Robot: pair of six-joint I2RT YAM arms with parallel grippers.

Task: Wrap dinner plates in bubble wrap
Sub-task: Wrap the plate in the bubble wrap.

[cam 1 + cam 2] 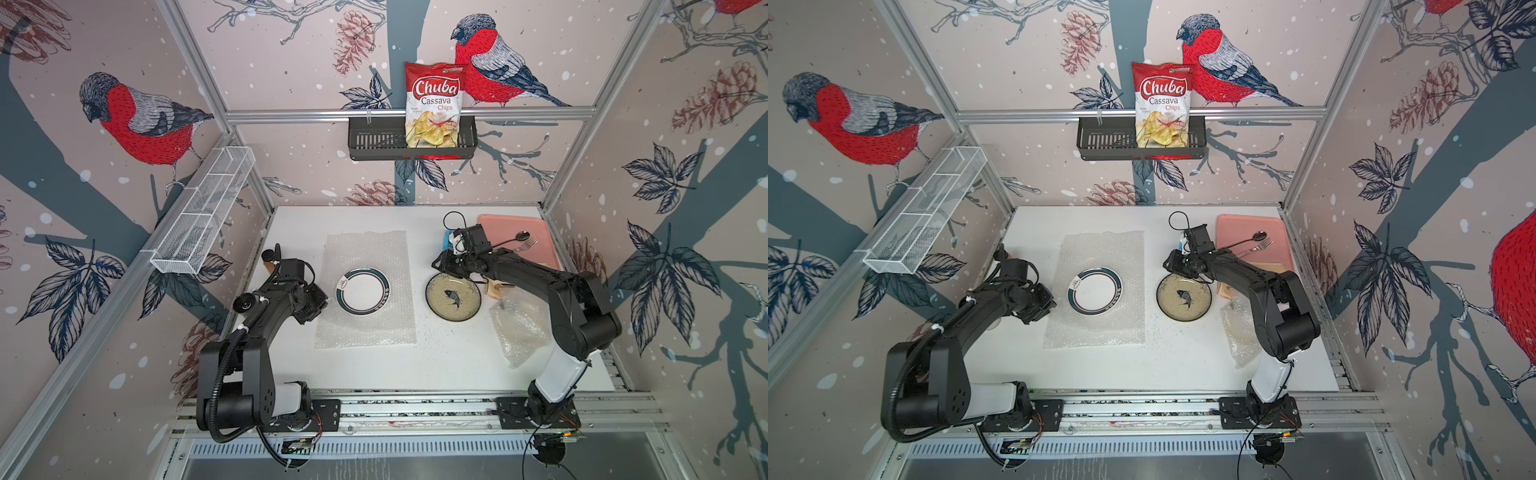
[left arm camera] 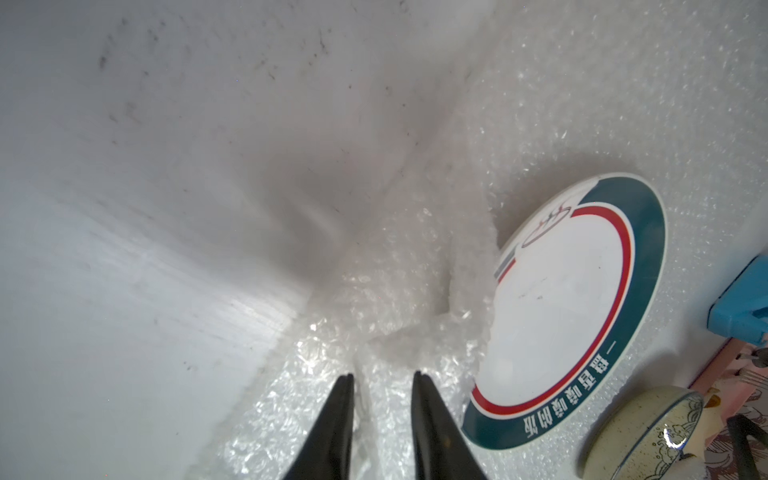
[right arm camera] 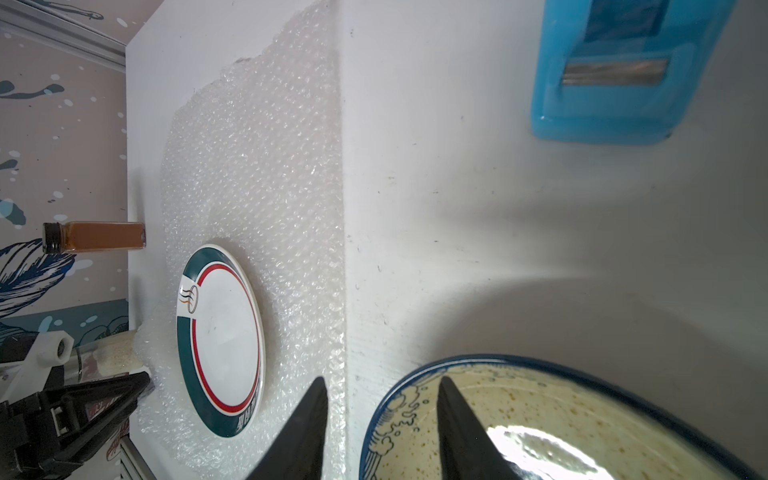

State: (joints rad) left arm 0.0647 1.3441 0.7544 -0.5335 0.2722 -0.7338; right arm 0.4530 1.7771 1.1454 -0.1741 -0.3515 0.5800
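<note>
On left wrist view, hidden from top views, I see left gripper [image 2: 383,376] closing on clear bubble-wrap sheet [image 2: 415,270]; right gripper [image 3: 382,382] gapes. Round ceramic plates [image 1: 363,291]: two; sheets: two.

I see my left arm [image 1: 270,307] and right arm [image 1: 536,270] as matte black housings on white lower links, a ribbed black hose [image 1: 215,399] along the left, tapered black fingers on left tool [image 2: 382,375] and right tool [image 3: 382,379].
</note>
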